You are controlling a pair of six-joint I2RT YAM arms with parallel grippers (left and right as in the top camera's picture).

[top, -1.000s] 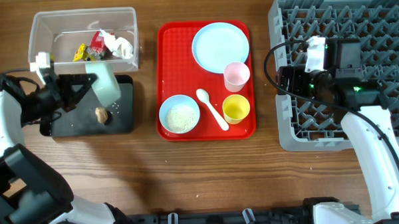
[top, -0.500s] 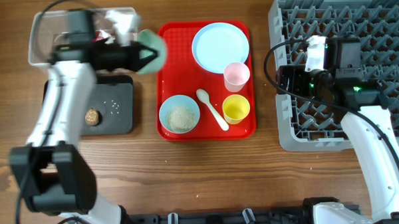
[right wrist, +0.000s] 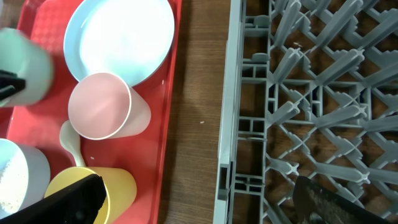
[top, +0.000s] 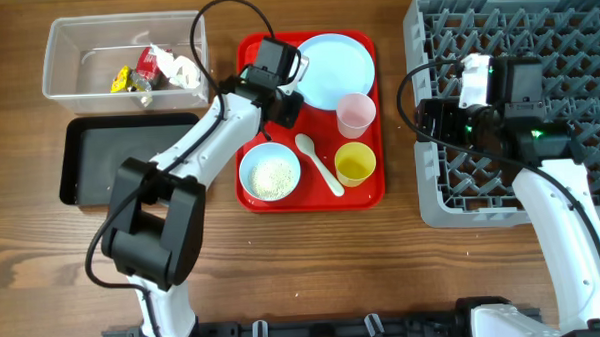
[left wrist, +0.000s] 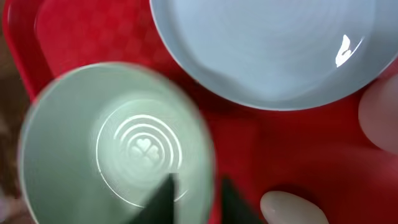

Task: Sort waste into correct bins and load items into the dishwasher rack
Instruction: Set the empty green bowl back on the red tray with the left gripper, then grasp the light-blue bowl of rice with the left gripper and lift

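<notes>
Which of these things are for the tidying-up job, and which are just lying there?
For the job: pale-blue plate, pink cup, yellow cup, white spoon, pale-blue bowl, rice, pale-green bowl, grey rack, clear tub, black tray, wrappers.
Just there: red tray, wooden table.

Bright, even light; a glare fleck marks the pale-blue plate [left wrist: 267,50] at upper right, while the pale-green bowl [left wrist: 112,155] blurs at lower left.

Both arms: white shells, black joints. Left arm [top: 194,144]: thin black cable [top: 224,1] looping at 12 o'clock. Right arm [top: 567,214]: green light [top: 535,134] on black wrist block.
</notes>
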